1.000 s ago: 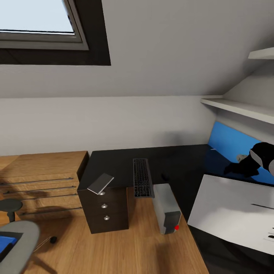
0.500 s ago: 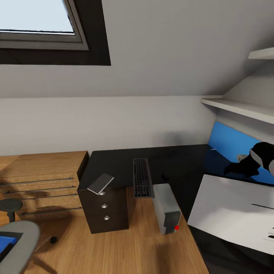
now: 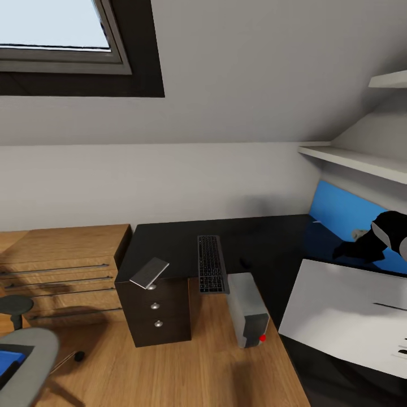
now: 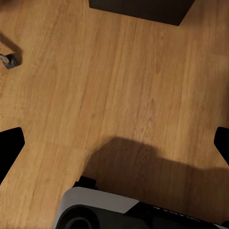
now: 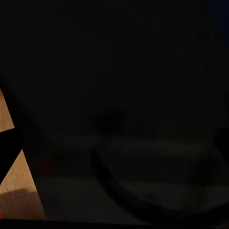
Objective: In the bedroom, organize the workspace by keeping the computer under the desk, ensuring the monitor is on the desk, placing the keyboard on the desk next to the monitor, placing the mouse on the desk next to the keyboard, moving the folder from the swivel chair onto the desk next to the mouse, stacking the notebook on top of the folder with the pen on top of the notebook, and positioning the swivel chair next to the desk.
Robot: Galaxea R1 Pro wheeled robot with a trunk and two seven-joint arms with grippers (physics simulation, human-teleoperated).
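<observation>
The desk (image 3: pixel 271 237) has a glossy black top and a dark drawer unit (image 3: pixel 155 310). The keyboard (image 3: pixel 211 264) lies on it, its near end past the edge. The grey computer (image 3: pixel 247 310) stands on the floor beside the drawers. At the lower right the monitor (image 3: pixel 345 311) shows its white back. The swivel chair (image 3: pixel 28 350) is at the lower left with the blue folder (image 3: pixel 8 362) on its seat. My left gripper (image 4: pixel 114 148) hangs open over bare floor. My right gripper (image 5: pixel 114 143) is open, facing a dark surface with a ring outline.
A low oak chest (image 3: pixel 59 265) stands left of the desk. A flat grey slab (image 3: pixel 150 272) rests on the drawer unit's corner. White shelves (image 3: pixel 356 161) hang at the right above a blue panel (image 3: pixel 345 217). A chair castor (image 4: pixel 9 59) is on the wood floor.
</observation>
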